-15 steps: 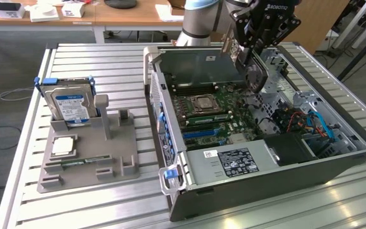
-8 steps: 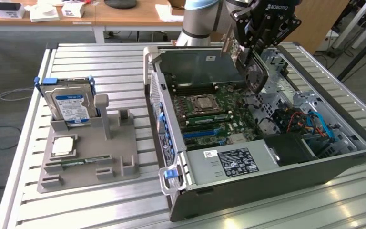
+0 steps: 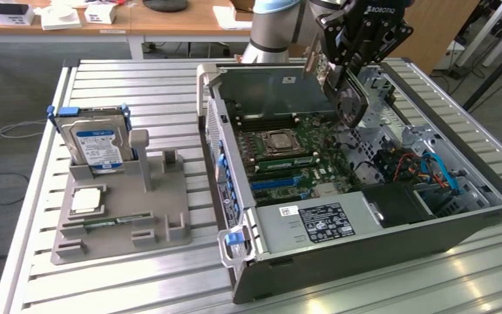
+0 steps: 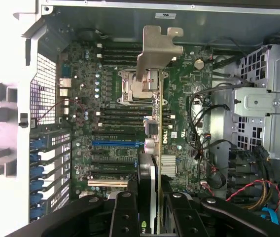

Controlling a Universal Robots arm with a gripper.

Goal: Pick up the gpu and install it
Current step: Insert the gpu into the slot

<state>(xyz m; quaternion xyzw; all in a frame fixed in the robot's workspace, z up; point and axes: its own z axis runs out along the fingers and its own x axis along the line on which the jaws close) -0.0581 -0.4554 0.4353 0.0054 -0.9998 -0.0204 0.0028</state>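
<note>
The gpu (image 3: 350,99), a thin dark card with a rounded black cooler, hangs tilted above the motherboard (image 3: 290,157) inside the open computer case (image 3: 260,275). My gripper (image 3: 342,70) is shut on the card's upper edge, near the case's back wall. In the wrist view the gpu (image 4: 155,148) shows edge-on between my black fingers (image 4: 125,212), its silver end bracket (image 4: 155,49) pointing away over the processor socket. The blue expansion slot (image 4: 115,143) lies on the board just beside the card's edge, and the card hangs clear of the board.
A grey fixture (image 3: 168,196) on the slatted table at the exterior view's left holds a silver hard drive (image 3: 94,145), a processor chip (image 3: 87,200) and a green memory stick (image 3: 102,224). Cables (image 3: 425,170) and a drive cage fill the case's right side; a power supply (image 3: 316,222) sits at its front.
</note>
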